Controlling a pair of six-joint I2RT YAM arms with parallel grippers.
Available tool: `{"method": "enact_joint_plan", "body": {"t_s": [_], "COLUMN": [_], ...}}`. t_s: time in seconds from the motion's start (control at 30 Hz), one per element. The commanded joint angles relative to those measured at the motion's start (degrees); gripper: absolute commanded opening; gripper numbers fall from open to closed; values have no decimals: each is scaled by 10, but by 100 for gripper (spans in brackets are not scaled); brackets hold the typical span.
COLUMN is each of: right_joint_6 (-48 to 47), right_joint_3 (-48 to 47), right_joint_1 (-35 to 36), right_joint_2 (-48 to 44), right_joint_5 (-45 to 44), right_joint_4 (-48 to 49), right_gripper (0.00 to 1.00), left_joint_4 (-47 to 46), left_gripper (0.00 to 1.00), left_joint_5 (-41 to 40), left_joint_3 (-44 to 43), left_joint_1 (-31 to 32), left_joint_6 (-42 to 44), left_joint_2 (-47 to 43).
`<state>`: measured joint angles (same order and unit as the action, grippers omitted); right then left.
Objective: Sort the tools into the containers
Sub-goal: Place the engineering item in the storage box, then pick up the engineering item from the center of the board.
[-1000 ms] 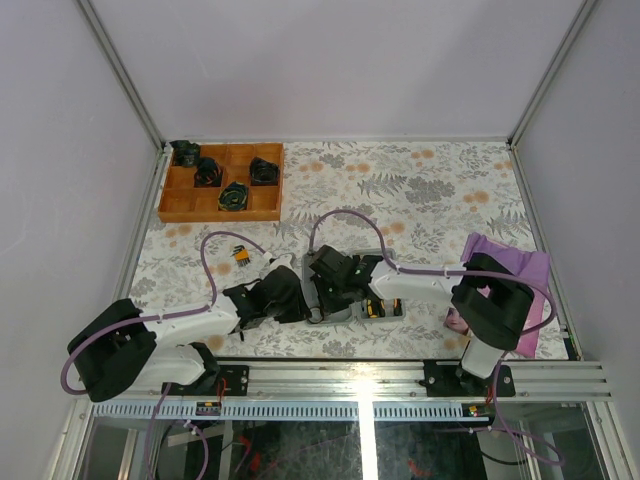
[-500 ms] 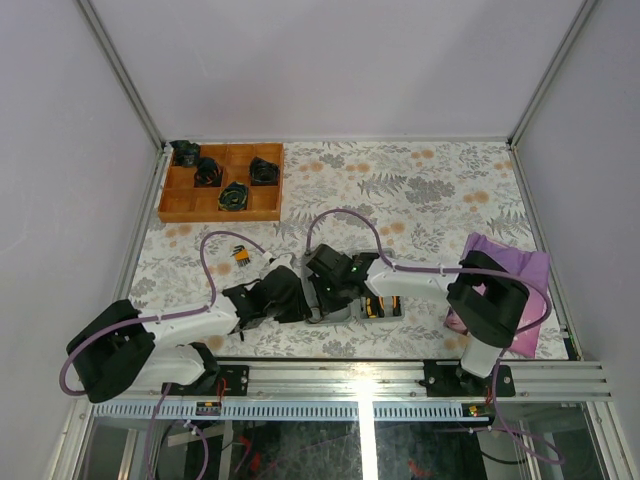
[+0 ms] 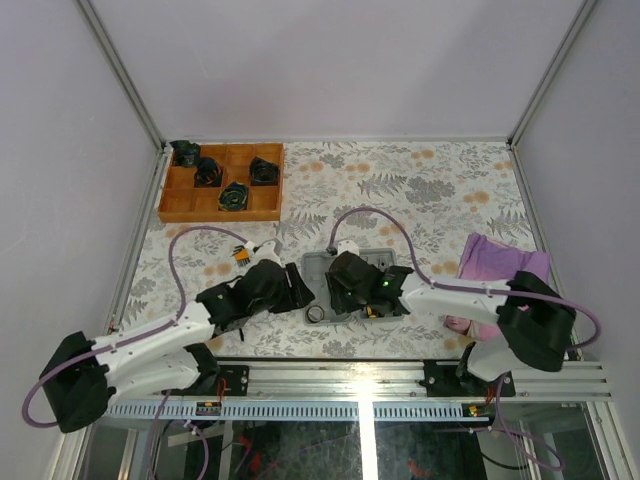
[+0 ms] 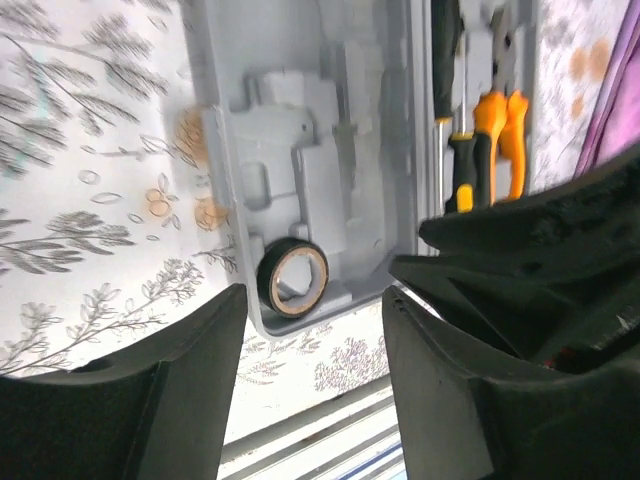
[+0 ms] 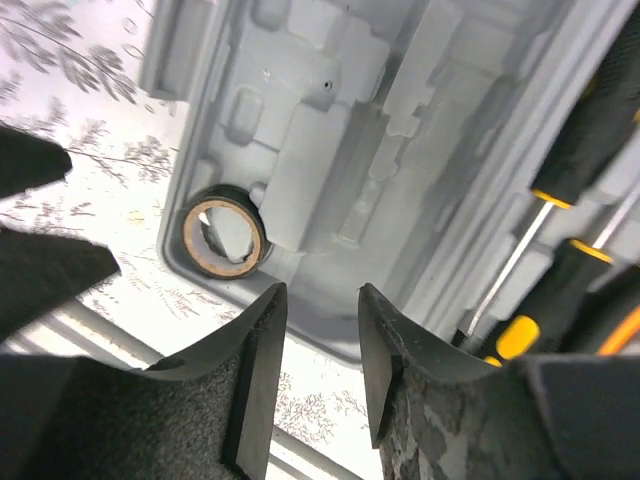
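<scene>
The grey case (image 3: 318, 270) lies open and flat near the table's front. In its lid half (image 4: 300, 150) a black tape roll (image 4: 292, 277) with a tan core sits in the near corner recess. It also shows as the tape roll (image 5: 225, 231) and the tape roll (image 3: 315, 314). The other half holds orange-handled pliers (image 4: 500, 130) and a black-and-orange screwdriver (image 4: 462, 150). My left gripper (image 4: 312, 340) hovers open and empty over the case's left edge. My right gripper (image 5: 322, 330) is open and empty just above the same half of the case (image 5: 330, 130).
A wooden compartment tray (image 3: 222, 208) with black parts stands at the back left. A small orange-and-black item (image 3: 240, 254) lies left of the case. A purple cloth (image 3: 505, 265) lies at the right. The metal rail (image 3: 360, 378) runs along the front edge.
Both grippers have opened and drawn back from the case. The left arm has swung outward to the left. The case's lid half and the tape roll now show.
</scene>
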<state>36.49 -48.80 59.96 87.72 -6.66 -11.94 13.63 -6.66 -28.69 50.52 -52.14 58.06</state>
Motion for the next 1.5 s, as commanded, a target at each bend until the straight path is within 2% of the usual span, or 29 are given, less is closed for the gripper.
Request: {"method": "enact_joint_plan", "body": {"t_s": [0.0, 0.27, 0.4, 0.63, 0.7, 0.77, 0.83, 0.93, 1.03, 1.17, 1.47], "right_joint_6": [-11, -1, 4, 7, 8, 9, 9, 10, 10, 11, 14], "right_joint_3": [27, 71, 84, 95, 100, 104, 106, 108, 107, 107, 110], "right_joint_1": [2, 2, 2, 2, 2, 2, 2, 2, 2, 2, 2], "right_joint_2": [-91, -153, -162, -163, -164, -165, -165, -162, -159, -157, -155], "right_joint_5": [-64, -102, -106, -103, -102, -99, -96, -91, -87, -85, -80], "right_joint_4": [32, 33, 40, 50, 55, 58, 60, 65, 65, 68, 68], "right_gripper": [43, 54, 55, 56, 56, 56, 56, 56, 56, 56, 56], "left_joint_4": [107, 302, 375, 474, 507, 538, 536, 485, 431, 404, 330], "left_gripper": [57, 67, 77, 91, 98, 100, 100, 100, 100, 100, 100], "left_joint_5": [-82, -198, -250, -285, -294, -305, -307, -287, -256, -230, -157], "left_joint_3": [-36, -83, -96, -120, -131, -142, -143, -130, -113, -103, -62], "left_joint_1": [-26, -132, -149, -167, -171, -175, -180, -199, -239, -275, -299], "left_joint_6": [-13, -51, -125, -231, -259, -292, -296, -269, -231, -201, -176], "left_joint_2": [-61, -104, -89, 2, 36, 63, 74, 62, 52, 65, 101]}}
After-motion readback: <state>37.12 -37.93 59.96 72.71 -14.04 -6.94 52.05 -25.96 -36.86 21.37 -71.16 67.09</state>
